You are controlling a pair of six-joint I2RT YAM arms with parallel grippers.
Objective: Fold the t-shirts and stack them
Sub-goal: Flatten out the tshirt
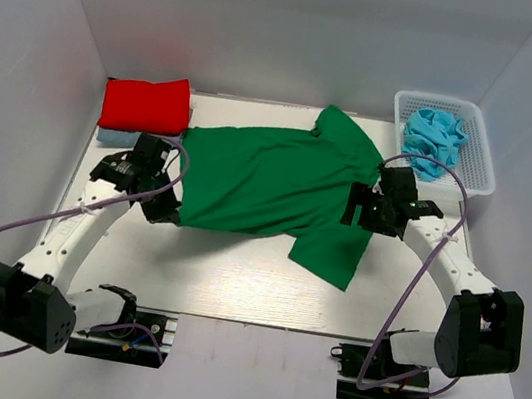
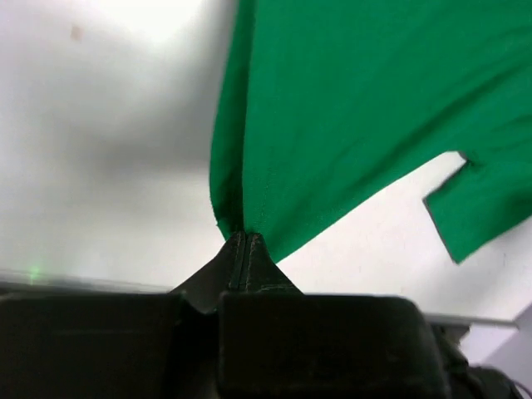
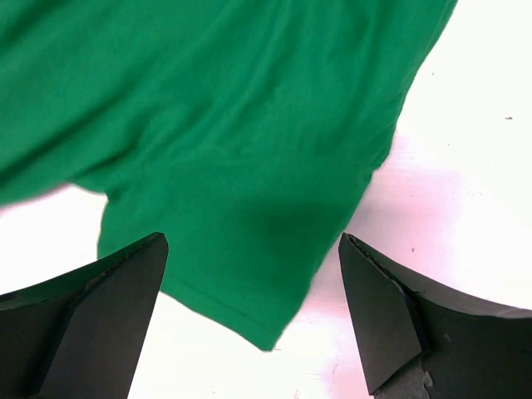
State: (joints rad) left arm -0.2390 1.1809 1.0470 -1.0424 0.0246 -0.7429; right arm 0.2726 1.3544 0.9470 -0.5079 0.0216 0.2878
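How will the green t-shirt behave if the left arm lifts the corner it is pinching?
Probably floppy: the green t-shirt gathers into folds at the left gripper, so it should drape and trail rather than hold shape. Likely light, since a fingertip pinch holds it. Its near sleeve may drag across the table.

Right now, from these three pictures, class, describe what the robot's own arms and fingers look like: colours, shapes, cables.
The left arm and right arm have white links, boxy black joints. A lilac cable loops beside each. The fingers are black wedges.

White table [image 1: 233, 280]; plain grey walls [image 1: 274, 19] enclose it; even light.
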